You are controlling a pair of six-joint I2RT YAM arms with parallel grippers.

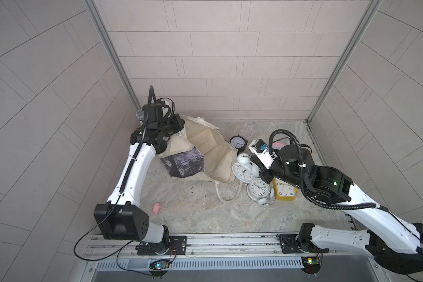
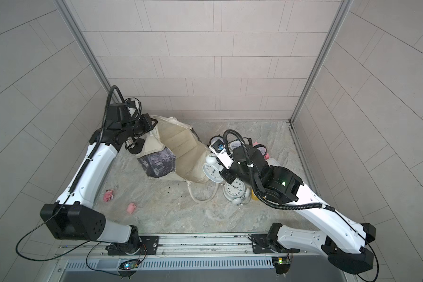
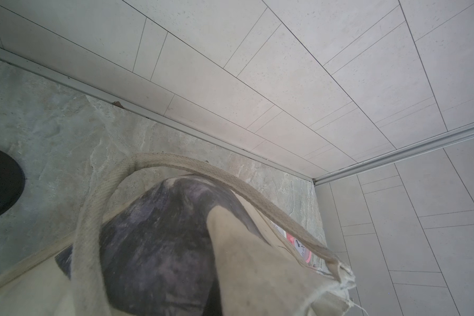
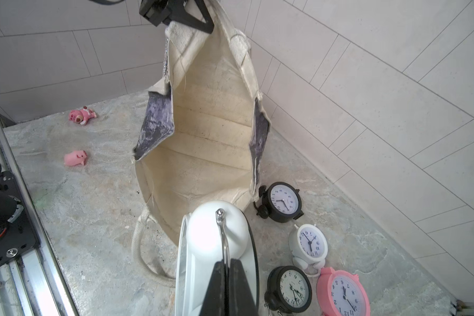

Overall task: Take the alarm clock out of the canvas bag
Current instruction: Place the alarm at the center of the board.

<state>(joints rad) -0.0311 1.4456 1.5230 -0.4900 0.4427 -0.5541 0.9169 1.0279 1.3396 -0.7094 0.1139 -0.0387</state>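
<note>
Clocks, total: seven across the views.
Large white twin-bell clocks: two, round with glossy shells. One is the alarm clock (image 1: 242,169) in the grip, and a second white clock (image 1: 258,189) lies nearer on the table.
Black clocks: two, round with pale dials and small bells. One black clock (image 4: 282,201) is by the bag's far-right edge, and another black clock (image 4: 289,290) is further right.
Other clocks: one small white clock (image 4: 308,243), one pink clock (image 4: 342,294), and one yellow clock (image 1: 285,194), which is square and partly under the right arm.
Bags: one canvas bag (image 1: 220,158) of coarse cream cloth, creased and gaping. It has a mottled grey-purple print (image 1: 182,163).
Handles: two braided rope loops. One handle (image 4: 135,243) is limp on the table, and the other handle (image 3: 89,219) arches beside the left wrist.
Toys: two soft pink figures at near left, a pig (image 4: 75,158) and a bear (image 4: 82,116).
Table (image 1: 193,214): mottled stone-look grey.
Left gripper (image 1: 180,124): its fingers are pressed together on the bag's far-left cloth edge, which it holds raised.
Right gripper (image 4: 227,264): its fingers are pinched on the thin chrome carry handle (image 4: 225,240) of the alarm clock.
Alarm clock's place: outside the bag, just beside its right rim. Whether it touches the table cannot be told.
</note>
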